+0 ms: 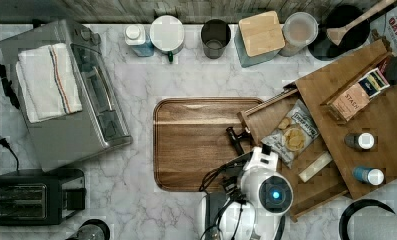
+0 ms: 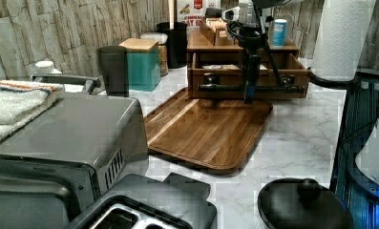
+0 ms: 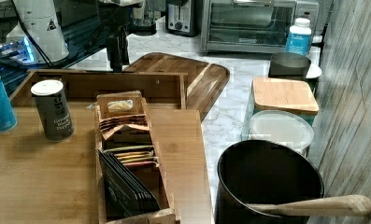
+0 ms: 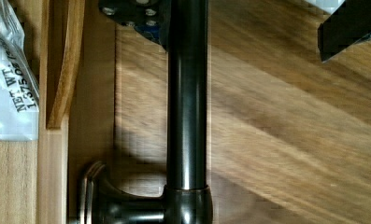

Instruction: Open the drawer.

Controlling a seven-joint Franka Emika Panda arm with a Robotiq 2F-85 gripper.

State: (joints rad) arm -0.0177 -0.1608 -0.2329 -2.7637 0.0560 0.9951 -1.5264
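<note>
Looking over the marble tabletop (image 1: pixel 136 80), I see the drawer (image 1: pixel 296 150) right of centre in the top view, already pulled well out over the cutting board (image 1: pixel 196 145), snack bag (image 1: pixel 293 135) exposed. My claw (image 2: pixel 250 90) straddles the bar handle (image 2: pixel 251 88), fingers apart, gripping nothing, presumably placed to drag it.

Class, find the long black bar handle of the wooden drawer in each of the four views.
Top view: black bar handle, centre, at the cutting board's right edge.
Left view: handle across the drawer front, upper centre.
Right view: hidden behind the drawer.
Wrist view: handle, running through centre.
Shared landmark: cutting board.
</note>
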